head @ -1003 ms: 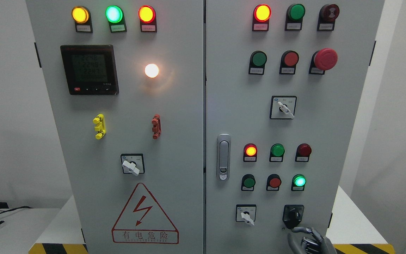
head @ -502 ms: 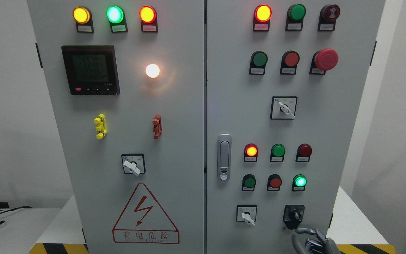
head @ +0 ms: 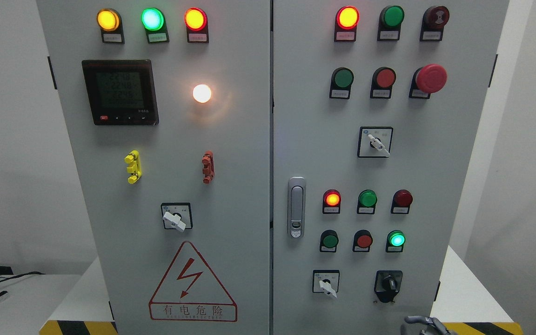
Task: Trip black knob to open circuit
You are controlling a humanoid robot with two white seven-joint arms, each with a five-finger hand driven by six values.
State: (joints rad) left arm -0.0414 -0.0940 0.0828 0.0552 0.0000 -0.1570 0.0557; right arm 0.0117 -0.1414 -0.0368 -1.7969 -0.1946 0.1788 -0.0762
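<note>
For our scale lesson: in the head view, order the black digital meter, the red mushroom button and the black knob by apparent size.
1. Black digital meter
2. Red mushroom button
3. Black knob

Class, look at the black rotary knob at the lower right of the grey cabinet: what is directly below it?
Below the black rotary knob is bare grey cabinet door, then the right hand at the frame's bottom edge. Most of the hand is cut off.

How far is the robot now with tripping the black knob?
Whether it is tripped cannot be told: the black knob shows its handle upright, and the lamps are lit. Nothing is in hand: the right hand sits below the knob at the bottom edge, apart from it. What is left is unclear.
</note>
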